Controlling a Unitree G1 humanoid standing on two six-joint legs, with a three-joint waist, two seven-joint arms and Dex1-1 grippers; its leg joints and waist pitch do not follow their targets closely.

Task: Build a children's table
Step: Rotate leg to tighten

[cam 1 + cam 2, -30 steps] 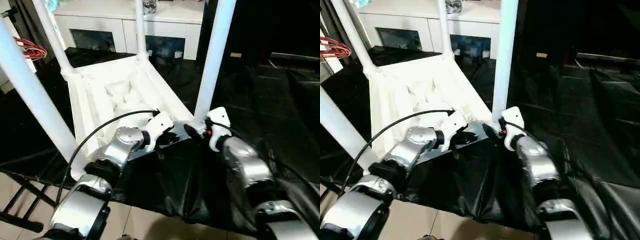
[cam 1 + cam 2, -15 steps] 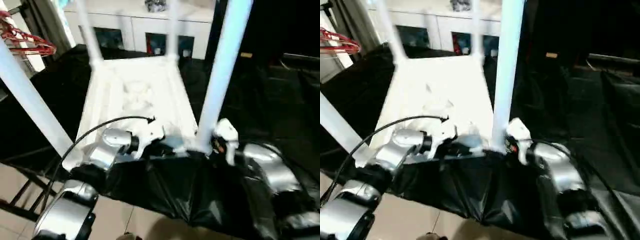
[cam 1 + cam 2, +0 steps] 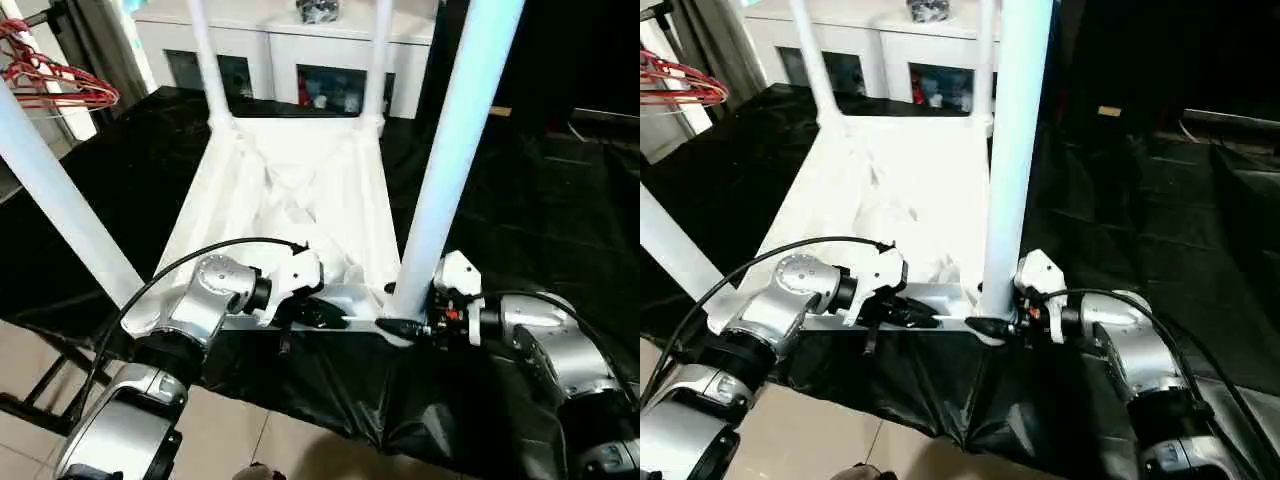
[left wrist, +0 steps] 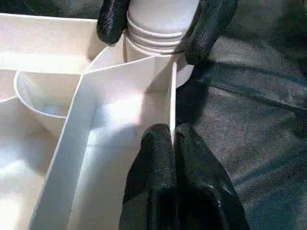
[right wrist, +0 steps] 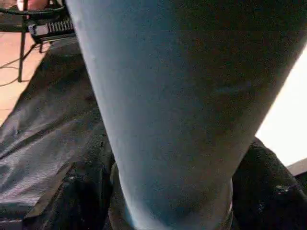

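Observation:
The children's table lies upside down on black cloth, its ribbed white tabletop (image 3: 290, 190) facing up. Four white tube legs stand in the corner sockets: near right leg (image 3: 450, 150), near left leg (image 3: 60, 200) and two far legs (image 3: 205, 60) (image 3: 377, 50). My left gripper (image 3: 325, 315) is shut on the thin near rim of the tabletop (image 4: 171, 100), close to the near right corner. My right gripper (image 3: 400, 325) is shut around the base of the near right leg (image 5: 177, 96). In the left wrist view its fingers (image 4: 211, 24) hug the ridged leg end.
A white cabinet (image 3: 290, 40) with glass doors stands behind the table. Red hangers (image 3: 60, 85) hang at the far left. The black cloth (image 3: 560, 200) spreads wide to the right. The work surface's front edge drops to a tiled floor (image 3: 30, 360) just below my forearms.
The camera has swung, so the whole scene has shifted. My right forearm has turned to reach the leg base from the right. The left gripper stays on the near rim.

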